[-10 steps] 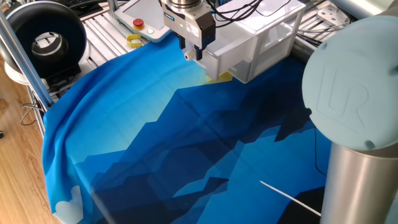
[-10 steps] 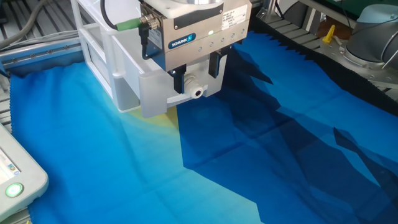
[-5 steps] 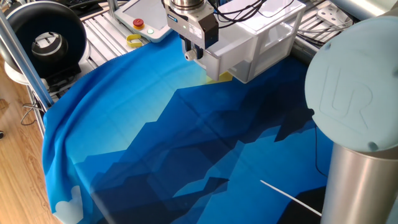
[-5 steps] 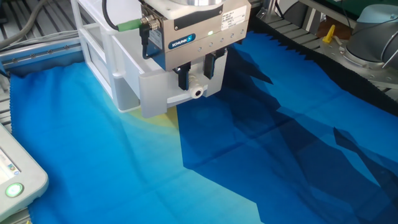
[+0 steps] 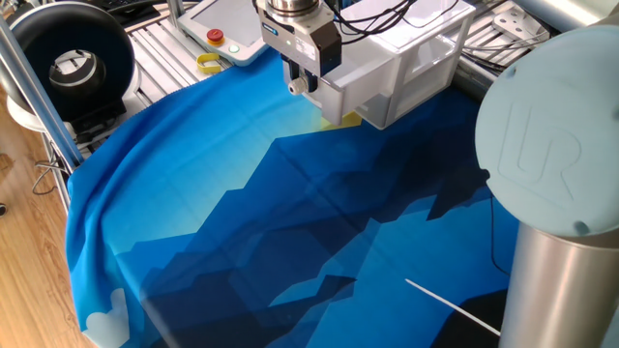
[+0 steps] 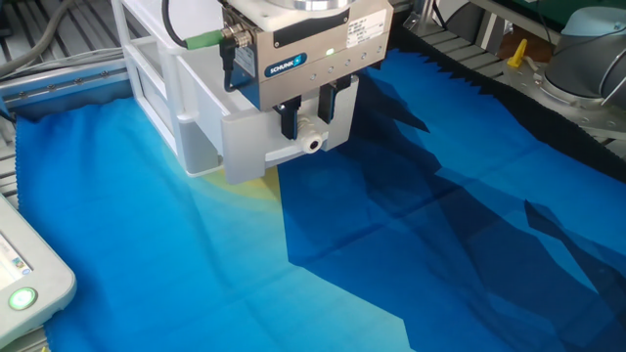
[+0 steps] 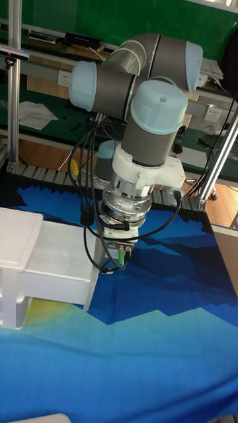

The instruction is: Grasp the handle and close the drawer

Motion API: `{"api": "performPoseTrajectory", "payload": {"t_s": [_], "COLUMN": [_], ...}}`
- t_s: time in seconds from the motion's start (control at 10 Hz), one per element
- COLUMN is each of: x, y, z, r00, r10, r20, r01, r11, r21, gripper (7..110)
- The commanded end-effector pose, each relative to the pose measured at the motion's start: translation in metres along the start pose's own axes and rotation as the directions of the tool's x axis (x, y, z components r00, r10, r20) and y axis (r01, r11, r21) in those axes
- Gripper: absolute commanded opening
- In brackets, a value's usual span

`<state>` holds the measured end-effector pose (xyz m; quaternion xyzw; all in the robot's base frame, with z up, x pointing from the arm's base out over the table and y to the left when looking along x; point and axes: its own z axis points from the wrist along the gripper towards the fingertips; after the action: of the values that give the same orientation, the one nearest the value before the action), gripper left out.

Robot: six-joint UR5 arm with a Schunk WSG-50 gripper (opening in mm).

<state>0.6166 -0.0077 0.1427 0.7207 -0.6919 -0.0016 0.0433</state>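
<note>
Pincer [image 6: 305, 115] clamped on handle [image 6: 313, 144], drawer [image 6: 256, 137] partly out

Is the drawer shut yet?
No, open. The drawer still juts out of its white cabinet; the gripper straddles the handle.

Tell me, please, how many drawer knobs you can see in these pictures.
1: the white handle on the front of the pulled-out drawer, between the fingers of the gripper. Others may be hidden behind the gripper.
</note>
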Motion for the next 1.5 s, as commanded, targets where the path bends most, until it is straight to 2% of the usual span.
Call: {"api": "performPoseTrajectory", "payload": {"t_s": [0.0, 0.2, 0.3, 0.4, 0.6, 1.1, 1.4], "x": [0.002, 0.001, -0.004, -0.012, -0.018, -0.017, -0.018], "y": [-0.002, 0.0, 0.004, 0.007, 0.008, 0.012, 0.011], "z": [-0.001, 0.001, 0.002, 0.002, 0.003, 0.009, 0.012], "r00": [1.0, 1.0, 1.0, 0.999, 0.997, 0.997, 0.997], "r10": [-0.002, -0.003, -0.006, -0.011, -0.015, 0.002, 0.025], "r20": [-0.007, -0.002, 0.012, 0.039, 0.07, 0.076, 0.072], "r01": [0.002, 0.003, 0.007, 0.012, 0.016, 0.0, -0.025], "r11": [1.0, 1.0, 1.0, 1.0, 1.0, 1.0, 1.0], "r21": [0.007, 0.006, -0.009, -0.018, -0.018, -0.02, -0.007], "gripper": [44, 44, 44, 66, 66, 66, 66]}}
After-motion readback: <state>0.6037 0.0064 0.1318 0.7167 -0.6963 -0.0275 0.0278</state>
